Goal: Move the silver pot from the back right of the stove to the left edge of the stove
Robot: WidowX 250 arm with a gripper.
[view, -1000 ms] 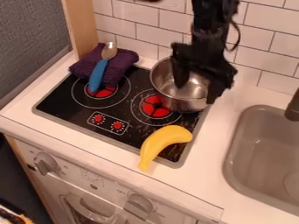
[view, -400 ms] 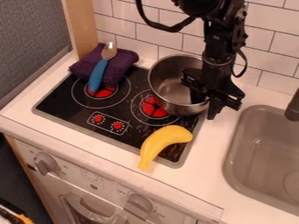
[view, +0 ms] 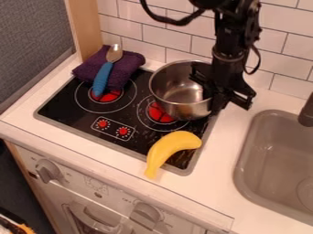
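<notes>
Silver pot (view: 178,109), gripped at the rim, black hand (view: 213,103) (partly inside)

A round, deep metal pot (view: 173,93) with shiny silver-grey walls has its open mouth facing up, showing a bright, reflective inside. It is at the back right of the black stove (view: 68,106), partly over the red-centred right burner (view: 158,116).

Shiny metal pot (view: 177,103), smooth-walled.
</notes>
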